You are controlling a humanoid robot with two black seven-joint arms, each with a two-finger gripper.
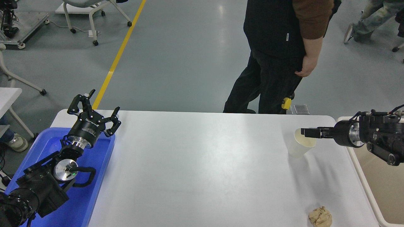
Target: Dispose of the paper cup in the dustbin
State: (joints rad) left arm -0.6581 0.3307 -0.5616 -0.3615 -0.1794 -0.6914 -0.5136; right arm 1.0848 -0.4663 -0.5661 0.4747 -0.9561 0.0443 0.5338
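The right pincer (303, 132) reaches over the cup's (298, 148) rim at 3 o'clock; I cannot tell how wide it gapes. Next, I judge, it must grip the cup and carry it to the bin (356, 164).

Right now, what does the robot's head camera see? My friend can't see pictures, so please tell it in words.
The right gripper reaches from the right edge over the rim of the paper cup standing on the white table, with the dustbin just beyond. The left gripper is parked over a blue tray; a person stands behind.

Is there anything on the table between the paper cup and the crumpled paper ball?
No. In the head view, only bare table lies between the paper cup and crumpled paper ball.
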